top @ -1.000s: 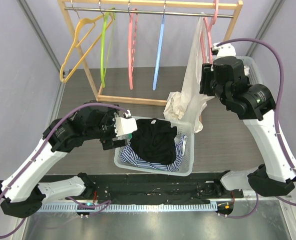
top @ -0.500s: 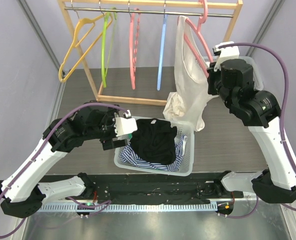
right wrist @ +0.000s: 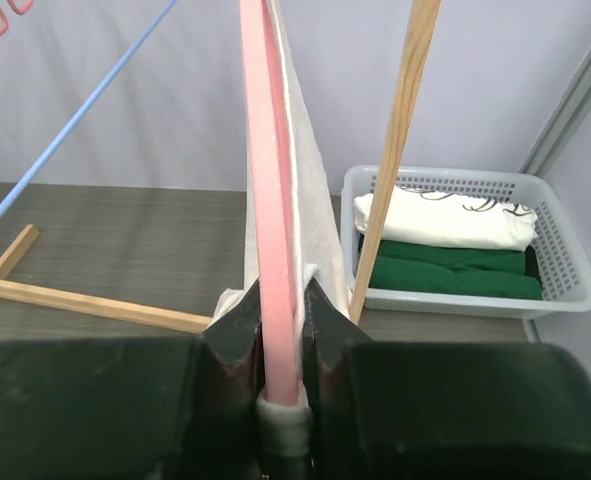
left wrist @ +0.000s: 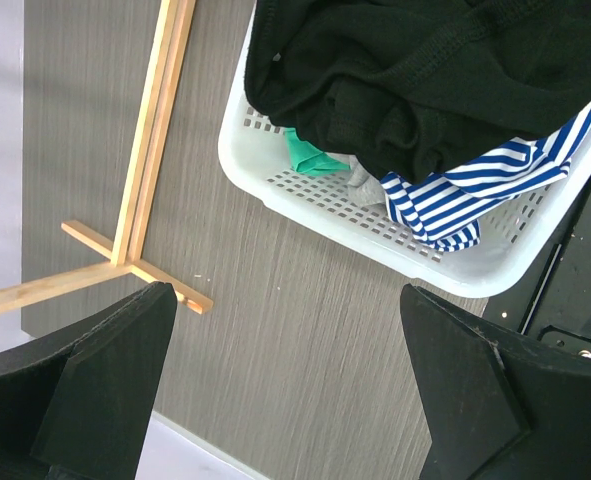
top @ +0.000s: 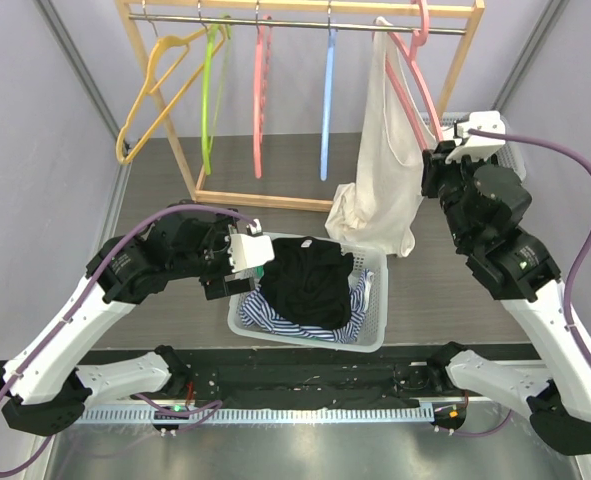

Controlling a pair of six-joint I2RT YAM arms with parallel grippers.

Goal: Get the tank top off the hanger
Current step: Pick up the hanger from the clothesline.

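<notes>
The white tank top point(top: 383, 165) hangs on a pink hanger point(top: 413, 75) at the right end of the rack, its hem drooping to the basket's far corner. My right gripper point(top: 432, 168) is shut on the hanger's lower arm. In the right wrist view the pink hanger point(right wrist: 271, 190) runs up between the jaws of the right gripper point(right wrist: 278, 335), with tank top fabric point(right wrist: 301, 210) pinched against it. My left gripper point(top: 237, 264) sits at the basket's left side, and in the left wrist view this gripper point(left wrist: 290, 390) is open over bare floor.
A wooden rack point(top: 180, 150) carries yellow point(top: 160, 80), green point(top: 211, 90), pink point(top: 263, 95) and blue point(top: 326, 95) hangers. A white basket point(top: 310, 335) holds black and striped clothes. A second basket point(right wrist: 455, 300) with folded white and green clothes stands at the far right.
The right gripper has closed on the pink hanger. The right arm has turned its gripper almost in place, and the hanger with the tank top has swung and turned on the rail. The left arm is still.
</notes>
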